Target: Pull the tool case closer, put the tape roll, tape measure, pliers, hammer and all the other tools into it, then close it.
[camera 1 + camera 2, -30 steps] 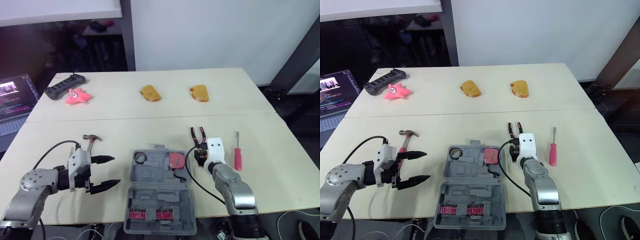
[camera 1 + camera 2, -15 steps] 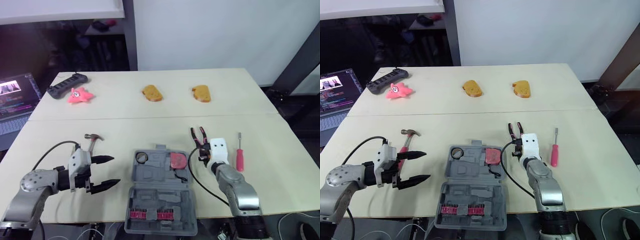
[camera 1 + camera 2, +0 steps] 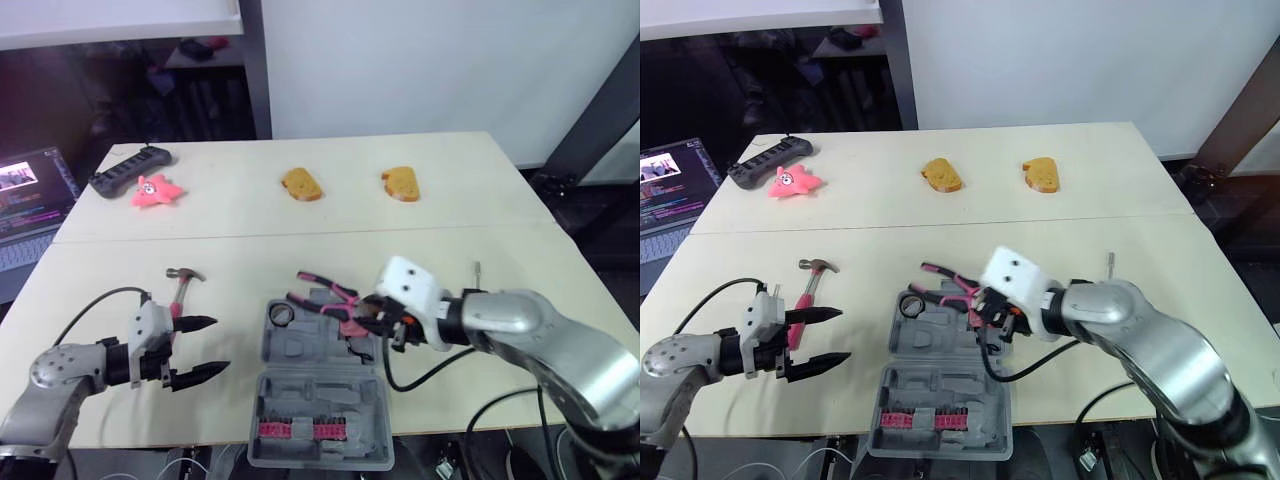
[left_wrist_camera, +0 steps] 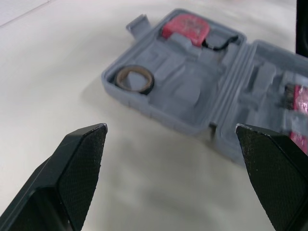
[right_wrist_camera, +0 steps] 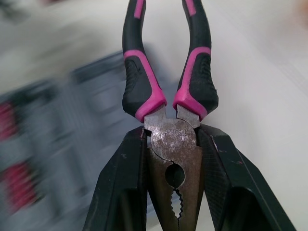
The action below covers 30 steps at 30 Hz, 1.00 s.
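Under the right gripper (image 3: 378, 318), the tape measure (image 4: 185, 26) is partly covered in the head views, and at 3 o'clock of the tool case (image 3: 305, 342) the right arm hides most of the screwdriver (image 3: 476, 270), leaving just its metal tip. Motion blur smears the case in the right wrist view.

At 9 o'clock of the case, the left gripper (image 3: 218, 345) stays spread wide and empty, with the hammer (image 3: 183, 283) on the table (image 3: 480, 230) at its 12 o'clock. Earlier the pliers (image 3: 325, 293) lay at the case's 2 o'clock. Now the right gripper clamps their head and holds them above the far half, handles pointing to 10 o'clock.

Lying open, the case holds the tape roll (image 3: 281, 315) in its 10 o'clock corner, the tape measure at 1 o'clock and pink bit strips (image 3: 300, 430) in the near half.
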Available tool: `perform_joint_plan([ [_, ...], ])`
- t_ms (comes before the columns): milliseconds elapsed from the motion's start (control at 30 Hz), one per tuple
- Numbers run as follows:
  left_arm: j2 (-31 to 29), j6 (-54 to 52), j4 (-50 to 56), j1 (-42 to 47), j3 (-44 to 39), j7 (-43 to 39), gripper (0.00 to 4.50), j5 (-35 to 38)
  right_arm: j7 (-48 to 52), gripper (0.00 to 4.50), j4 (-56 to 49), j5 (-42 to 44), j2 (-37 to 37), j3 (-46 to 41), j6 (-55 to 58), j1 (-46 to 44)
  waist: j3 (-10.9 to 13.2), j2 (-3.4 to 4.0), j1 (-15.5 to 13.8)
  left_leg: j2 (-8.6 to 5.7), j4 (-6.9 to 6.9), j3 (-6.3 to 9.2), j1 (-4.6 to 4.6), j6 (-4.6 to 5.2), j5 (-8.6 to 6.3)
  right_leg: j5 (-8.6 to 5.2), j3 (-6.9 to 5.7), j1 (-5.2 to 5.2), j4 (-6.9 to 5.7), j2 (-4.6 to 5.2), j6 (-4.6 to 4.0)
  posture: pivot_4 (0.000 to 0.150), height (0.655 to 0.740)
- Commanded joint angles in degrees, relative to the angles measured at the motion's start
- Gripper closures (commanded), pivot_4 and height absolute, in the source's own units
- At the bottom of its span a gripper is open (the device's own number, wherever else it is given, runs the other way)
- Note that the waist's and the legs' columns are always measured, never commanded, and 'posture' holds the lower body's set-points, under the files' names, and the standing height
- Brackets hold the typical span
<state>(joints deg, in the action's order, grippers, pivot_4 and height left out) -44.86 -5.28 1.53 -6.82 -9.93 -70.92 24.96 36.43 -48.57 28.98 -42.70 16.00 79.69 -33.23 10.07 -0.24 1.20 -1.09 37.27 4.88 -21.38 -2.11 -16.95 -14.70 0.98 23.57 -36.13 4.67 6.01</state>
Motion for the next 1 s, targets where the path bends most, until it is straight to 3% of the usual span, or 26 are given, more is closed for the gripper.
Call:
perform_joint_plan([
  [33,-1.6,1.4,-0.2,-1.6,-2.2,-1.3,0.0,0.2,-1.2,3.51,2.8,0.3,2.5,7.2,3.5,-6.8,0.0,-0.01,-0.1,0.0,-0.02,0.0,-0.01,0.0,0.0,0.0,-0.01,0.01,0.0,0.0,0.0,0.15,0.74],
  [167,-3.5,2.8,-1.1,-4.6,-4.3,-3.3,0.0,0.3,-3.4,3.51,7.3,-1.9,6.3,19.1,4.4,-14.2,0.0,-0.01,0.0,0.01,-0.1,0.01,-0.1,0.0,0.0,0.01,-0.01,0.2,-0.05,0.0,0.02,0.15,0.74],
  [300,-4.1,3.4,-0.5,-6.5,-5.1,-3.7,0.0,0.2,-4.6,3.51,11.8,-2.9,9.1,24.4,4.5,-17.6,0.0,-0.01,-0.2,0.0,-0.12,0.01,-0.26,-0.01,0.01,0.02,0.03,0.41,-0.07,0.04,0.03,0.15,0.74],
  [1000,-3.1,2.4,3.4,-7.7,-4.3,-1.8,0.0,0.5,-1.2,3.51,18.9,-5.7,7.6,32.4,-0.9,-20.1,0.0,-0.04,0.0,-0.03,-0.05,-0.04,-0.6,-0.03,0.02,0.06,0.04,0.78,-0.14,0.03,0.03,0.15,0.74],
])
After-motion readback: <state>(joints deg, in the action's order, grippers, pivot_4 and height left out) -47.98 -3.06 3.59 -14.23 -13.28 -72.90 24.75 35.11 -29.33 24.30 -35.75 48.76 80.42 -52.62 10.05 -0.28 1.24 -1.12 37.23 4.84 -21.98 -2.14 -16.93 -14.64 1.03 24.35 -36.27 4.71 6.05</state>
